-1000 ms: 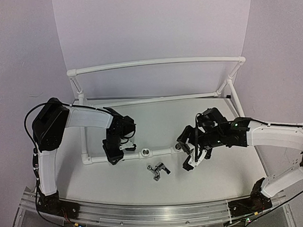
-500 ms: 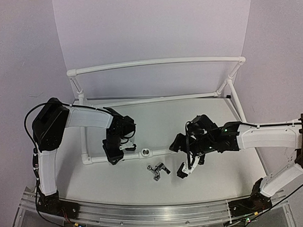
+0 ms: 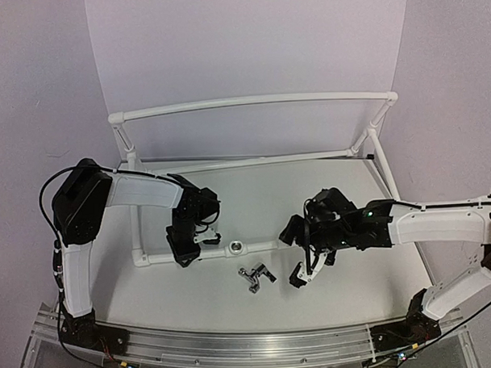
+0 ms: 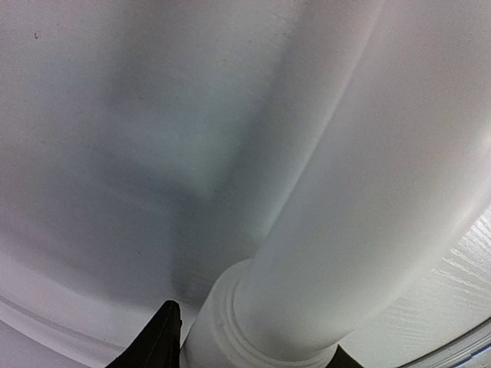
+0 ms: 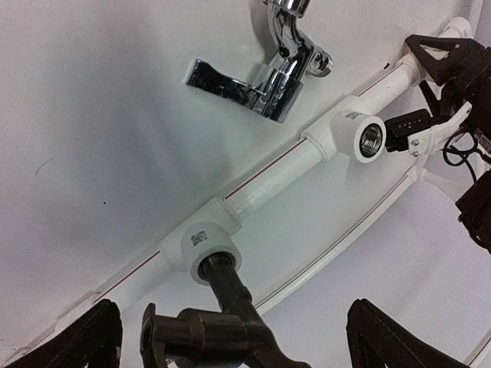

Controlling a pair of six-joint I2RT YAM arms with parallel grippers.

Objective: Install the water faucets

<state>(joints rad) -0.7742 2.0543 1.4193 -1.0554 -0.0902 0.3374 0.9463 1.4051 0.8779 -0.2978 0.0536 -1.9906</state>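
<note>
R gripper wide open, arm stretched leftward | L gripper clamped on pipe frame, elbow bent

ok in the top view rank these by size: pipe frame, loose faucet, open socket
1. pipe frame, by far the largest
2. loose faucet
3. open socket, somewhat smaller than the faucet
</note>
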